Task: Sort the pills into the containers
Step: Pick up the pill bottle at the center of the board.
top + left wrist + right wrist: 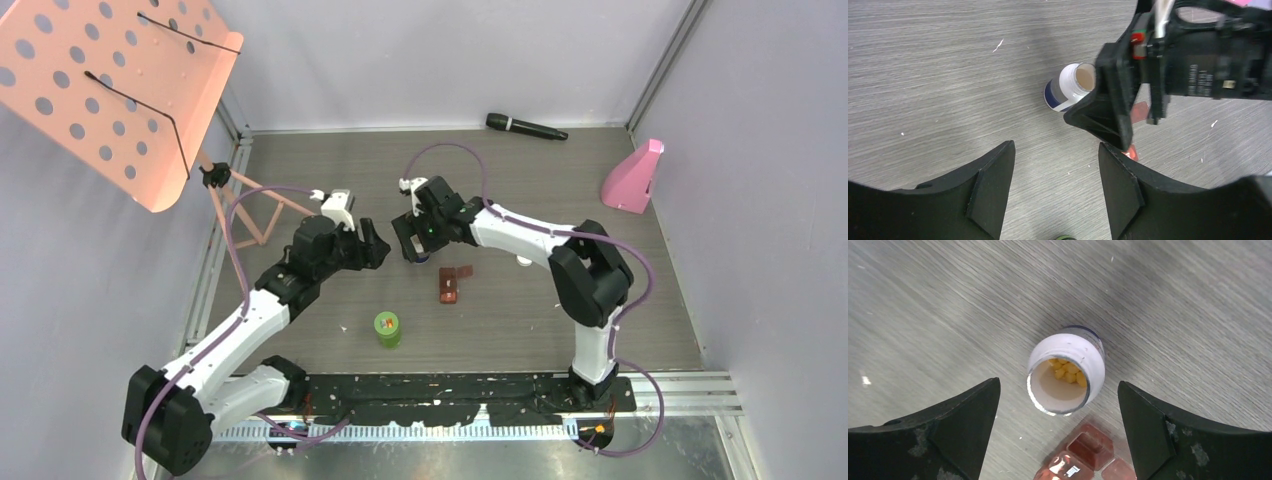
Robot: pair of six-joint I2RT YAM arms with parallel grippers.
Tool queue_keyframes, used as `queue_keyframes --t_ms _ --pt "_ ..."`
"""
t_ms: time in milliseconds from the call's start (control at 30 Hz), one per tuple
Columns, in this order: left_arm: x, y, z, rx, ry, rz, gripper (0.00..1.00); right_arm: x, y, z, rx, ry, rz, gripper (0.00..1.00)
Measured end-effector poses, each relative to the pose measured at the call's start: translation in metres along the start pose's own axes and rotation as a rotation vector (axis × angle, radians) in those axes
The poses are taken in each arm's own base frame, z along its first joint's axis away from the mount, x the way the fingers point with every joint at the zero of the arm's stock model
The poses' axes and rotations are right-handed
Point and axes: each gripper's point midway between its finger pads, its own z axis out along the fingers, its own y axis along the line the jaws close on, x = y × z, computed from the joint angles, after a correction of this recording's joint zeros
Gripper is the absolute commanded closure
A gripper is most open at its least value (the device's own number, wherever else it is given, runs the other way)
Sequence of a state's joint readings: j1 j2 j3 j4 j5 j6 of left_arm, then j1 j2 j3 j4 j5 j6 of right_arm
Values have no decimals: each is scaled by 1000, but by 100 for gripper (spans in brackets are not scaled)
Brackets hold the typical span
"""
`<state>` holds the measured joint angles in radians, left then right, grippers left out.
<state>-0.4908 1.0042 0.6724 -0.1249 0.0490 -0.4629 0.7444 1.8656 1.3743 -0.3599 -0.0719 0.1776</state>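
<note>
Three containers sit on the grey table. Nearest is the green-lidded bottle, standing upright on its own. Beyond it to the right lies the brown case, opened. Just past the case is the white bottle, uncapped, with yellow pills inside. The right gripper hangs over it, jaws spread wide on either side and gripping nothing. To its left, the left gripper is partly open and empty. A black microphone lies by the far edge.

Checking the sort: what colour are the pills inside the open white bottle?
Yellow pills, clearest in the right wrist view.
</note>
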Motion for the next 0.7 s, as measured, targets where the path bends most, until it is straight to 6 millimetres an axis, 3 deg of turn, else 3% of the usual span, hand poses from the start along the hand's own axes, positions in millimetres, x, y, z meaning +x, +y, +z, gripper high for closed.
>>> queue_keyframes --t_ms 67,167,300,433,700 --pt "1 2 -3 -5 -11 4 35 11 -3 11 20 44 -16 9" --pt "0 3 -6 -9 -24 11 35 19 -11 23 58 84 -33 29" --pt "0 5 -6 -10 -29 30 36 16 -14 31 85 91 -37 52" --pt "5 3 -4 10 -10 56 36 12 -14 31 92 81 -20 68" --pt "23 -9 18 129 64 156 35 14 -5 22 -4 97 92 72"
